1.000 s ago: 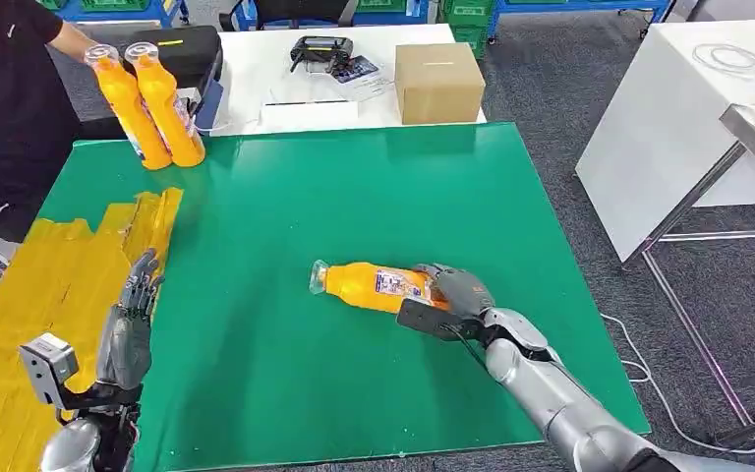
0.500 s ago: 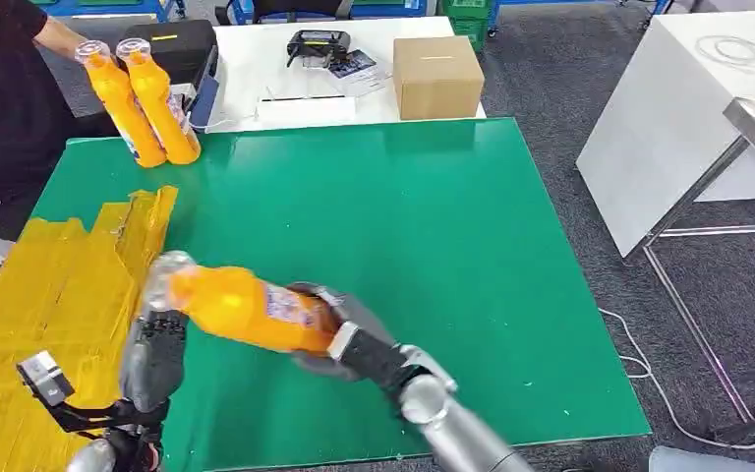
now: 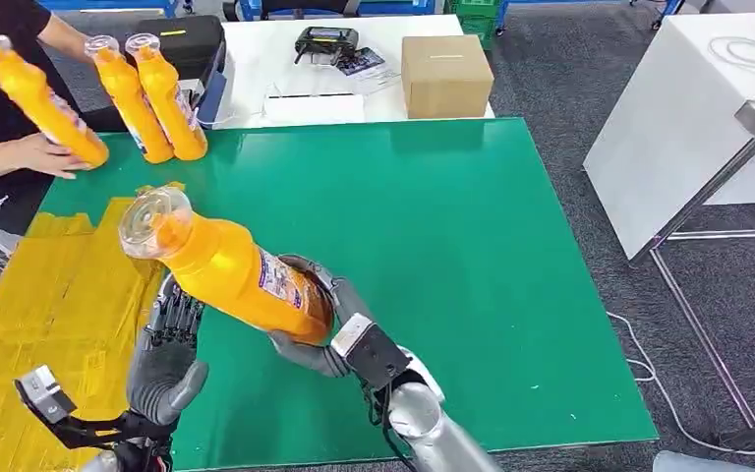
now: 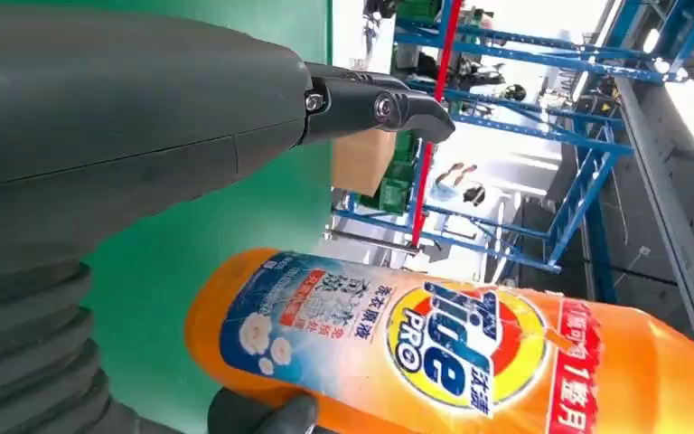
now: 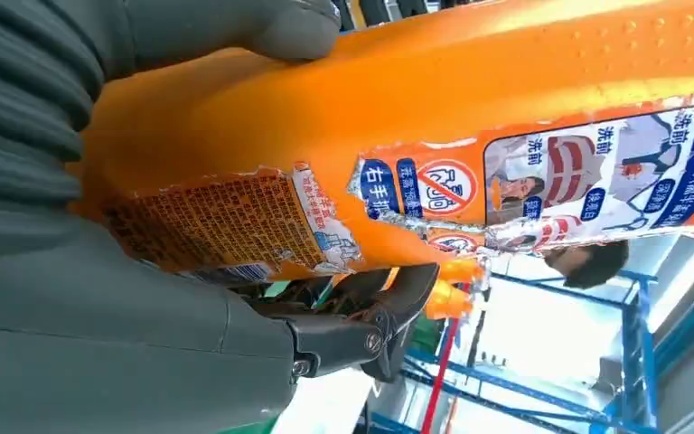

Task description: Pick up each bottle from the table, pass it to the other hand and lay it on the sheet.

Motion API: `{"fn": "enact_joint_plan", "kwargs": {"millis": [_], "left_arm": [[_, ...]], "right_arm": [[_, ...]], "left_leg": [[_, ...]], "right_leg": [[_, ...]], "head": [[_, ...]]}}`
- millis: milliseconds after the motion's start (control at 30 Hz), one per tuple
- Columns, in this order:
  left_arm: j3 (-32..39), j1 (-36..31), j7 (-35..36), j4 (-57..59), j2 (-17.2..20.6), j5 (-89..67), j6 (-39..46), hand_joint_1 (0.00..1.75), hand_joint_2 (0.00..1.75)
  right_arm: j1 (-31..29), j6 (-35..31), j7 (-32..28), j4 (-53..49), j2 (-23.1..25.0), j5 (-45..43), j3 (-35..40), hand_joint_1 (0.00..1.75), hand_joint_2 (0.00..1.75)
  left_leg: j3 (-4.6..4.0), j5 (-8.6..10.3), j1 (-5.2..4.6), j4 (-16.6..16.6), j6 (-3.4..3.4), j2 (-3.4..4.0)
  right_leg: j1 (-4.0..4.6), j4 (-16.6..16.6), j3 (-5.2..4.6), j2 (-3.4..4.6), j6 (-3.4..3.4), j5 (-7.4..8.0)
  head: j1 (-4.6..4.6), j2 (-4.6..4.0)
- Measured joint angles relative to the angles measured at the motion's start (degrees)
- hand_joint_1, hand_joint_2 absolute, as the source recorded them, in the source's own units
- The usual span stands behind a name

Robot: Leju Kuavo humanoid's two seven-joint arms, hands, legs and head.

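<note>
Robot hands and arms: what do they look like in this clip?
Both arms are silver metal. The right robot hand is grey with dark fingers and a black wrist block bearing a pale square. The left robot hand has dark fingers, a grey thumb and a boxy grey wrist camera on a black bracket.

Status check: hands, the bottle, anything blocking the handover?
Right hand grips orange detergent bottle, lifted and tilted. Left hand open beneath its neck, not gripping. Yellow sheet bare; person's hand at far corner.

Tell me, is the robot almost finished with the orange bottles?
Not nearly. The yellow sheet has no bottle on it. The right hand holds one orange bottle up by the left hand. Two bottles wait on the table; a person holds another.
</note>
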Motion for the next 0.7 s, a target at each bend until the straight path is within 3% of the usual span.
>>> {"fn": "enact_joint_plan", "kwargs": {"millis": [700], "left_arm": [[-0.3, -0.4, 0.2, -0.1, 0.0, 0.5, -2.1, 0.0, 1.75]], "right_arm": [[-0.2, 2.1, 1.0, 3.6, 1.4, 5.0, 0.4, 1.75, 1.75]], "left_leg": [[-0.04, 0.0, 0.01, 0.0, 0.0, 0.0]], "right_leg": [[0.01, 0.0, -0.01, 0.0, 0.0, 0.0]], "head": [[0.0, 0.0]]}}
